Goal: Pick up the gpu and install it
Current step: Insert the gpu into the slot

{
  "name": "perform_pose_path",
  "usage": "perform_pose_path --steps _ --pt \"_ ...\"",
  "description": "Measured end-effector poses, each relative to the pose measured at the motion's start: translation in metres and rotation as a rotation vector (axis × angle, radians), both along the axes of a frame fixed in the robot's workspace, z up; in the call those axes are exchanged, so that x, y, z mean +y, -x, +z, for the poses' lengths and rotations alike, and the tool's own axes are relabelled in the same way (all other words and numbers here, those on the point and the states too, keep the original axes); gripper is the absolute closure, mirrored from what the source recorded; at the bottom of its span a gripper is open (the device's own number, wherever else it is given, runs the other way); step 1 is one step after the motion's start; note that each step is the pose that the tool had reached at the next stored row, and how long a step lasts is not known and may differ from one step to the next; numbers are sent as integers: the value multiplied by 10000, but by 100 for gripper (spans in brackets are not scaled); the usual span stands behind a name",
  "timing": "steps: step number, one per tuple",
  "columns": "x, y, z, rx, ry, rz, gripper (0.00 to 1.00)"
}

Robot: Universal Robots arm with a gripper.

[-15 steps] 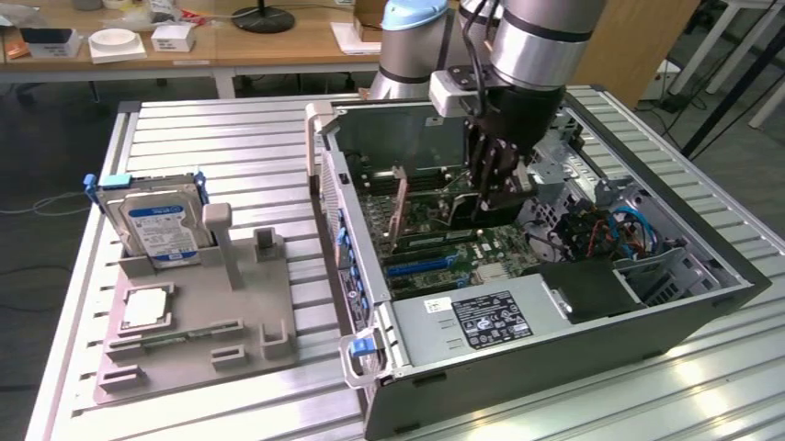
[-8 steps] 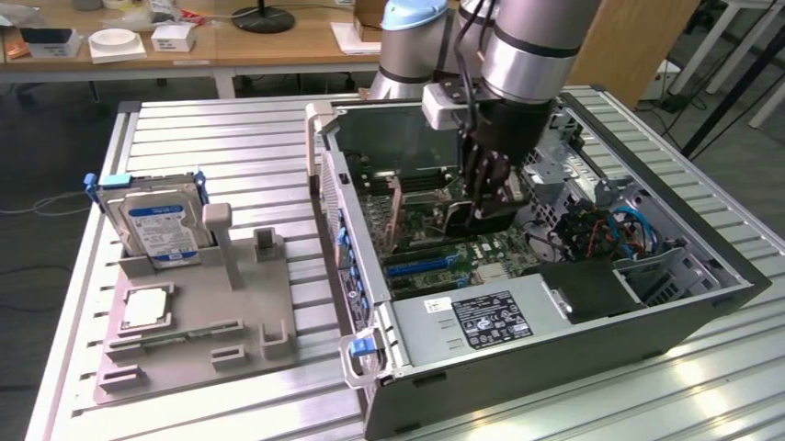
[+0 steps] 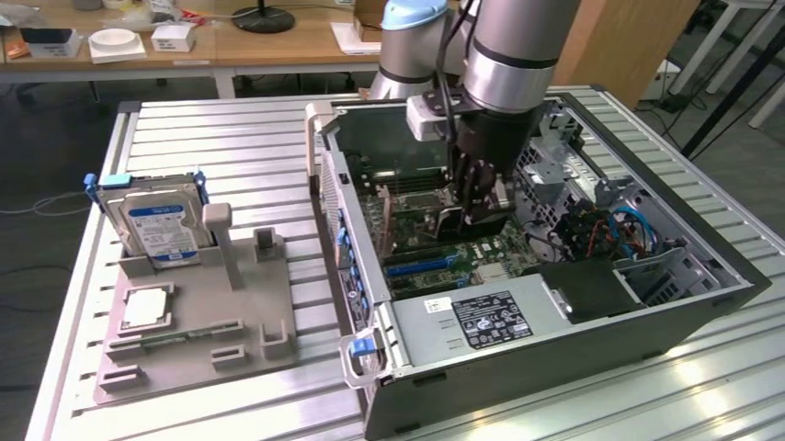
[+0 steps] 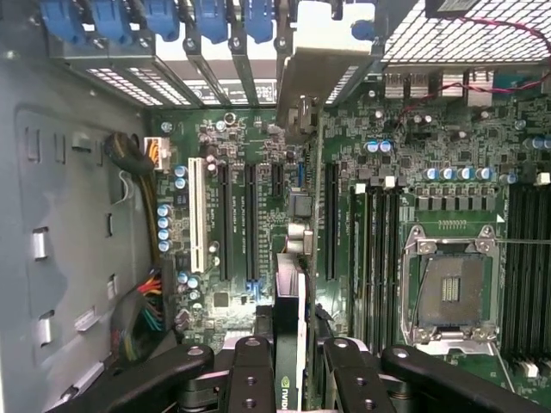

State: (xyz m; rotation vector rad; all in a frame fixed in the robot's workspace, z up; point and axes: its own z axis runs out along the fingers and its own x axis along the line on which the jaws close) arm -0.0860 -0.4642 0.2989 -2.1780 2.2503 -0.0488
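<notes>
My gripper (image 3: 476, 209) is down inside the open computer case (image 3: 552, 367), shut on the gpu (image 3: 472, 230). The wrist view looks along the card edge-on. Its dark board (image 4: 291, 292) runs away from my black fingers (image 4: 251, 379), and its silver bracket (image 4: 314, 82) reaches up toward the rear slot openings. The card hangs upright just above the green motherboard (image 4: 232, 146), over the black expansion slots (image 4: 250, 219). Whether its lower edge touches a slot is hidden. The empty CPU socket (image 4: 452, 288) lies beside it.
On the exterior view's left a grey fixture (image 3: 197, 340) holds a silver hard drive (image 3: 160, 225), a CPU (image 3: 145, 308) and a memory stick (image 3: 172, 335). Inside the case are the power supply (image 3: 484, 322), blue cables (image 3: 631, 230) and a drive cage (image 3: 571, 170).
</notes>
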Motion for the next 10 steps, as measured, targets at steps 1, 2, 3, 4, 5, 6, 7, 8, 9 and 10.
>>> perform_pose_path --steps 1,2,3,4,5,6,7,8,9,10 --pt "0 4 -1 -7 2 -1 73" --pt "0 4 -1 -7 2 0 73" --pt "0 4 -2 -7 4 1 73" --pt "0 6 -12 -9 0 1 73" --pt "1 9 -28 -9 1 -1 73" --pt "1 12 -46 -9 5 -1 73" --pt "1 16 -63 -8 9 -1 73" --pt "1 21 -81 -8 12 0 73" --pt "1 26 -101 -9 15 0 73" --pt "2 32 -119 -8 19 0 73"
